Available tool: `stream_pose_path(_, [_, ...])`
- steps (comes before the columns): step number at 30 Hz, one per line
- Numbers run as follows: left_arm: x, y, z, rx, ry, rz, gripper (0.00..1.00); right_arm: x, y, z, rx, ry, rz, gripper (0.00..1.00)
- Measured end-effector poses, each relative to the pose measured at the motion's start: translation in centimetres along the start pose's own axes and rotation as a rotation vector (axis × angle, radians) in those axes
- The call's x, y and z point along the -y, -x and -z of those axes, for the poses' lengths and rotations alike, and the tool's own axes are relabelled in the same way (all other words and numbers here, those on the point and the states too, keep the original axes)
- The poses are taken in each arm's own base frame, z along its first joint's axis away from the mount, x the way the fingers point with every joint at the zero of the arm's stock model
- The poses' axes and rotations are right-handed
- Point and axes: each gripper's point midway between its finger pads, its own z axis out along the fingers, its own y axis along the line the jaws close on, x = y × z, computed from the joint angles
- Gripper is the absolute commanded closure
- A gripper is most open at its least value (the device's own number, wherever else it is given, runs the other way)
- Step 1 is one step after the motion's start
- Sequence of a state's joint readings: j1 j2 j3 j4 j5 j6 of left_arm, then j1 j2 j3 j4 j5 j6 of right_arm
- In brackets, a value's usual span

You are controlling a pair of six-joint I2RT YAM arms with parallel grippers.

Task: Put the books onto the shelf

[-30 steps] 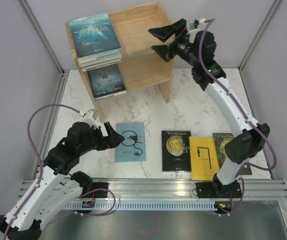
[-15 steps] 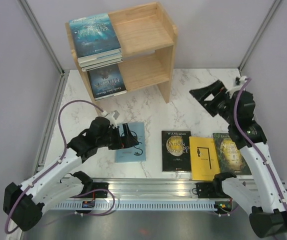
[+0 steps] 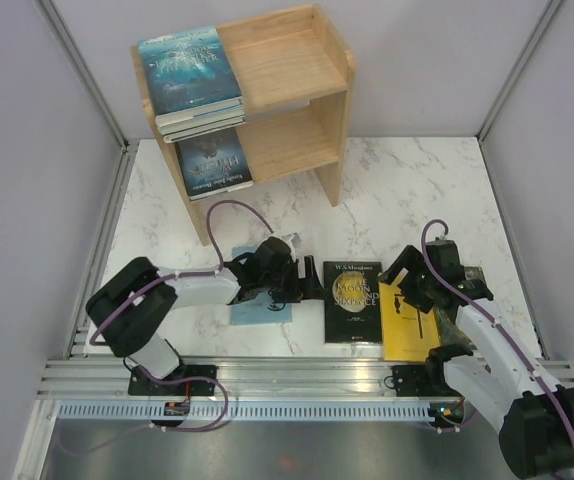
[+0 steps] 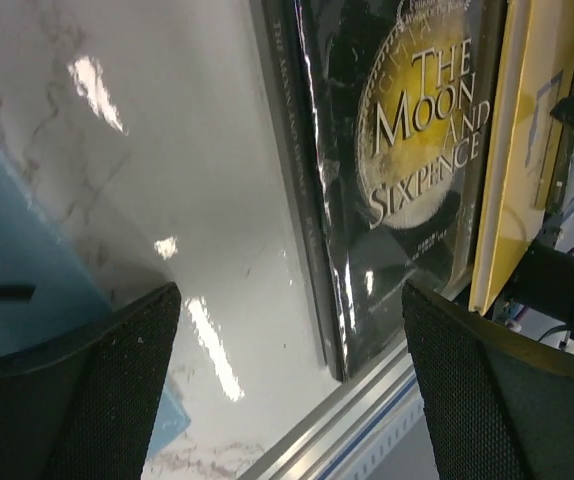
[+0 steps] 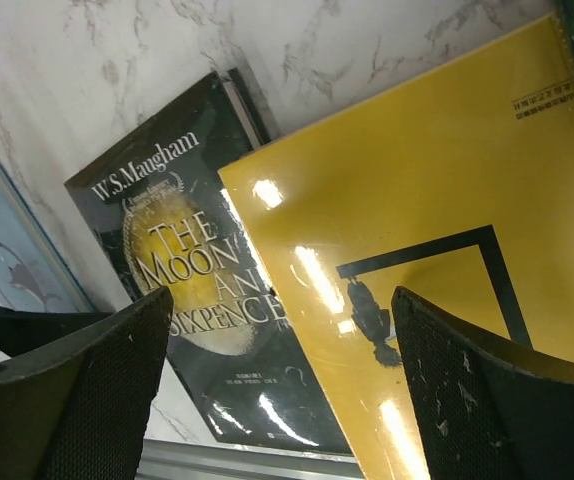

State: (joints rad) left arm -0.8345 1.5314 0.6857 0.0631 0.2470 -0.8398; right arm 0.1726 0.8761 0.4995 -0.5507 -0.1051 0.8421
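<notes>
The wooden shelf stands at the back left. A stack of books with a teal cover on top lies on its upper tier, and a dark book on the lower one. On the table lie a pale blue book, a black book, a yellow book and a green-gold book, the last mostly hidden by the right arm. My left gripper is open, low over the marble between the pale blue book and the black book. My right gripper is open, just above the yellow book and the black book.
An aluminium rail runs along the near table edge, just in front of the books. Purple cables loop off both arms. Grey walls and metal posts close in the table at the left, right and back.
The right arm has swung down from the shelf to hover low over the yellow book. The left arm has stretched rightward across the pale blue book toward the black one.
</notes>
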Motion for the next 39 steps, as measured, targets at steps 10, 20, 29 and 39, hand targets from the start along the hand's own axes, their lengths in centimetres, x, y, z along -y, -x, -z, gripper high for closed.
stream_pose_path(10, [4.5,1.4,-5.3,0.026,-0.180,0.012,0.09,0.0,0.0,-1.7,0.036,0.063,-0.008,0.12])
stream_pose_path(20, [5.1,1.2,-5.6,0.055,-0.299,0.053,0.16,-4.3,1.3,-4.1,0.128,0.336,-0.060,0.14])
stream_pose_path(29, [5.4,-1.2,-6.0,-0.016,-0.363,0.072,0.46,-6.3,0.5,-4.1,0.117,0.420,-0.066,0.14])
stream_pose_path(39, [6.3,-4.7,-7.0,-0.149,-0.444,0.165,0.98,-6.3,0.2,-4.1,0.118,0.437,-0.074,0.13])
